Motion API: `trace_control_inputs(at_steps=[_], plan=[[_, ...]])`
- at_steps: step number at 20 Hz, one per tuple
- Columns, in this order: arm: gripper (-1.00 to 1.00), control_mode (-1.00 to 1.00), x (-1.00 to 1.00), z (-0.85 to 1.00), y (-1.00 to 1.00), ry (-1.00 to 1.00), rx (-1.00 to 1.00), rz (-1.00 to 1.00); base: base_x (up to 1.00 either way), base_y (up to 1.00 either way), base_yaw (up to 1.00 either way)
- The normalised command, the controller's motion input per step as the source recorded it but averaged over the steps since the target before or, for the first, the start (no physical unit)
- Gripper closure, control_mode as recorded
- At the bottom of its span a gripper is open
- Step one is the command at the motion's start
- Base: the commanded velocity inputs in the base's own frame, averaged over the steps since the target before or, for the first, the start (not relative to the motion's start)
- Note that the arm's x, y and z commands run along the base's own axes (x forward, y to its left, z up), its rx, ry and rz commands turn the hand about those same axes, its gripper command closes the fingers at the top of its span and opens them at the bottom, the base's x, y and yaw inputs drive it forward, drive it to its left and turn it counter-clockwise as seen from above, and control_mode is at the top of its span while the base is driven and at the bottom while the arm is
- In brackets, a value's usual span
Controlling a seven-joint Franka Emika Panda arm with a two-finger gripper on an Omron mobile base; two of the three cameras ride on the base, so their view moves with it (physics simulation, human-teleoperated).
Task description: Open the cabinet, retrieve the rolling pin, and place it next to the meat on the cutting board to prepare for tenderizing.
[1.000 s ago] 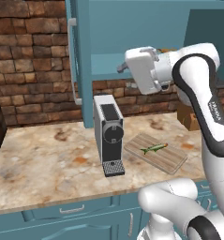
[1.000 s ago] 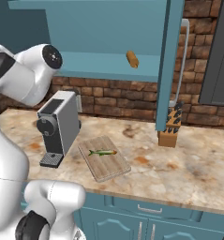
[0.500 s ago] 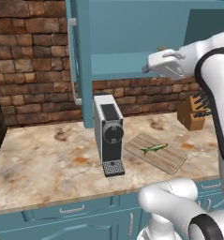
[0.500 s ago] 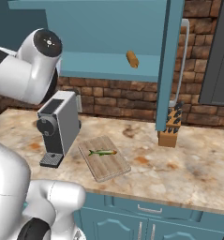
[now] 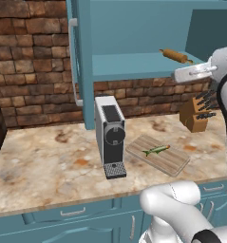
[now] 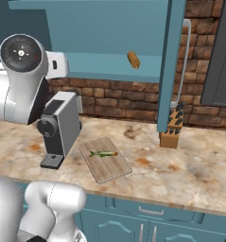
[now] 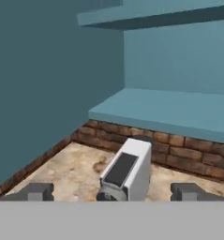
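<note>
The cabinet (image 5: 134,28) stands open, its left door (image 5: 83,61) swung out and its right door (image 6: 173,56) edge-on. On its teal shelf (image 7: 169,110) lies the rolling pin (image 5: 175,56), a light brown cylinder, seen end-on as the rolling pin (image 6: 133,59). My gripper (image 5: 180,75) hangs out in front of the shelf, to the left of the pin, apart from it. In the hand view my gripper (image 7: 113,192) is open with nothing between its fingertips (image 7: 36,192). The greenish meat (image 5: 156,150) lies on the cutting board (image 5: 174,163), also seen as the meat (image 6: 103,153) on the board (image 6: 112,168).
A grey coffee machine (image 5: 110,135) stands on the speckled counter left of the board, below the shelf. A knife block (image 5: 194,116) sits at the brick wall to the right. The right door's long silver handle (image 6: 183,61) juts out above the block.
In the left base view my hand has swung right and slightly down along the shelf front. The rolling pin, covered by the hand before, now shows above it.
</note>
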Motion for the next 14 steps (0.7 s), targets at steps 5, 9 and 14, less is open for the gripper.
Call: trace_control_inputs(at_steps=[5, 9, 14], plan=[[-1.00, -1.00, -0.04, 0.20, -0.61, -0.12, -0.22, -0.10, 0.00, 0.00, 0.00], [-1.00, -1.00, 0.03, 0.16, -0.62, 0.00, -0.10, -0.14, 0.00, 0.00, 0.00], [-1.00, -1.00, 0.27, 0.03, -0.49, 0.07, -0.01, -0.21, 0.00, 0.00, 0.00]])
